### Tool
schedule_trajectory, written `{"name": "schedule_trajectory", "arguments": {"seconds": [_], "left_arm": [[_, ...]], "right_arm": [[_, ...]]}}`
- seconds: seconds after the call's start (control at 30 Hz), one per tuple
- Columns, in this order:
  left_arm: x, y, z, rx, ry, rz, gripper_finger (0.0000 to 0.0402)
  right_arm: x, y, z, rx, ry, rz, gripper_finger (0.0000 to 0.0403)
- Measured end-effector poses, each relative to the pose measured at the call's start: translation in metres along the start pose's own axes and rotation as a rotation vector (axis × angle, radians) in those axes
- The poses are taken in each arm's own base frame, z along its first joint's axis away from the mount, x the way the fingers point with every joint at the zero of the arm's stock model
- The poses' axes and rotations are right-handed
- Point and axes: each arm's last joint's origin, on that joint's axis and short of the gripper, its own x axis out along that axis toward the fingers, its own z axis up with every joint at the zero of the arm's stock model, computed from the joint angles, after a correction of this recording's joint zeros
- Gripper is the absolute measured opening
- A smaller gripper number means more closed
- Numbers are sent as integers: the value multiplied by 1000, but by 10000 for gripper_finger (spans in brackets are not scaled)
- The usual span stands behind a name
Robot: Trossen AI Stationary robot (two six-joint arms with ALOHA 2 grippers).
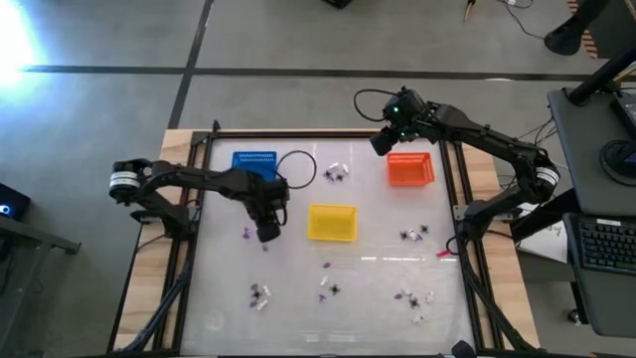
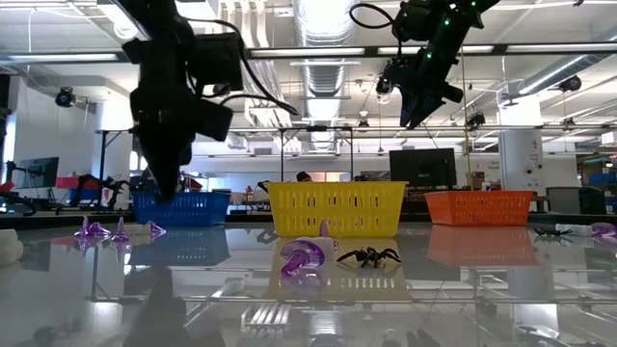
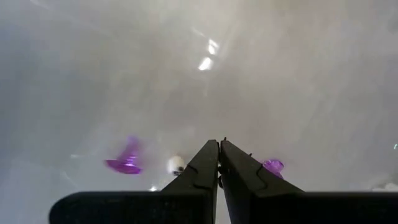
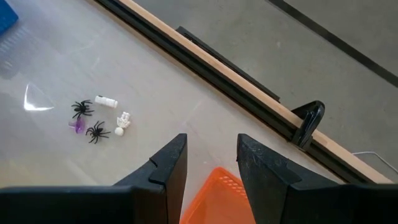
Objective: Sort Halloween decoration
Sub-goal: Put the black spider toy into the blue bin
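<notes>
The Halloween decoration lies in small groups on the clear table top: black spiders, a purple piece and white pieces (image 4: 99, 121) at the far middle, others at the right (image 1: 415, 234) and along the near side (image 1: 328, 288). My left gripper (image 3: 219, 144) is shut above the table, left of the yellow basket (image 1: 331, 222). Thin black bits show between its fingers. Below it lie a purple trinket (image 3: 127, 163), a white one (image 3: 176, 164) and another purple one (image 3: 272, 167). My right gripper (image 4: 211, 162) hangs open high over the orange basket (image 4: 214, 199), holding nothing.
A blue basket (image 1: 254, 164) stands at the far left, with a black cable loop (image 1: 296, 169) beside it. A black frame and wooden rim (image 4: 249, 93) border the table. In the low view a purple trinket (image 2: 302, 258) and a black spider (image 2: 369, 256) lie before the yellow basket.
</notes>
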Motion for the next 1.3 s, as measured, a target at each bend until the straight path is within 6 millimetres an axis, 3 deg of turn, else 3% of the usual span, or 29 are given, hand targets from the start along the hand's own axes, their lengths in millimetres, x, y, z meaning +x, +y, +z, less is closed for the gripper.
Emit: {"name": "schedule_trajectory", "arguments": {"seconds": [0.47, 0.7, 0.97, 1.3], "left_arm": [[-46, 64, 3, -197, -224, 223, 0], [-59, 101, 5, -317, -315, 269, 0], [-56, 127, 4, -363, -289, 301, 0], [-36, 136, 10, -289, -205, 291, 0]], "right_arm": [[0, 0, 0, 0, 0, 0, 132], [0, 0, 0, 0, 0, 0, 132], [0, 0, 0, 0, 1, 0, 132], [0, 0, -1, -1, 5, 0, 132]]}}
